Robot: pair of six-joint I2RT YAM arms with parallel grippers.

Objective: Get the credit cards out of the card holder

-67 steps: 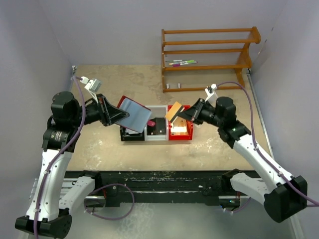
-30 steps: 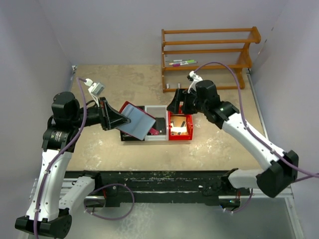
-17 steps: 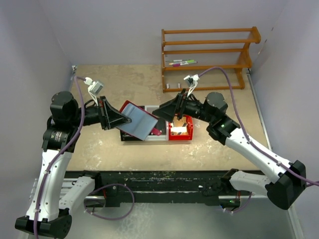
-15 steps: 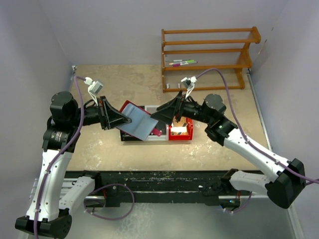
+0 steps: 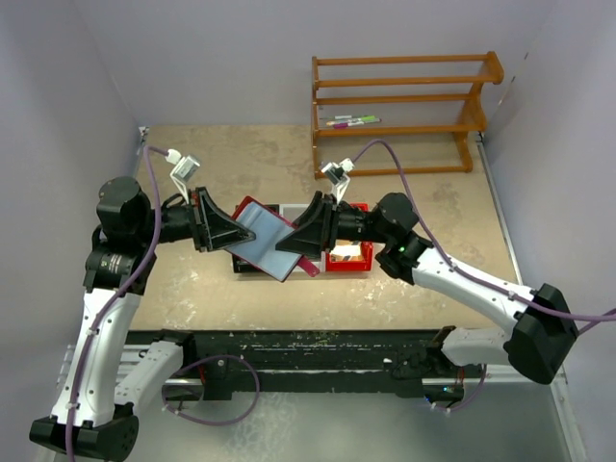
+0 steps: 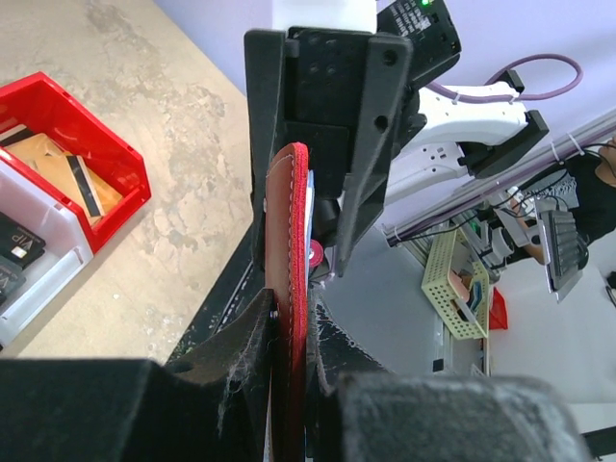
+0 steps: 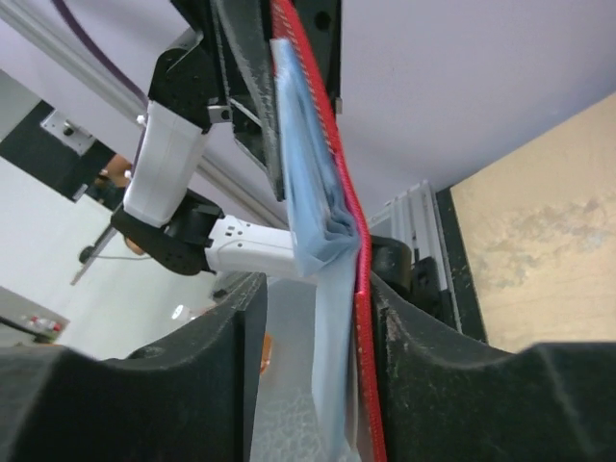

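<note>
Card holder (image 5: 265, 241): maroon stitched cover, blue-grey inner sleeves

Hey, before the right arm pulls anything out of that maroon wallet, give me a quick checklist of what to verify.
1. Left gripper clamped on the maroon folding card holder: ok.
2. Right gripper astride the holder's free edge, blue-grey sleeves between its jaws: ok.
3. Right gripper closed on a card: not ok, a gap shows beside the sleeves.
4. A card showing in the sleeves to pinch: cannot tell.
5. Red plastic bin open for drop-off, tan cards lying inside: ok.
</note>
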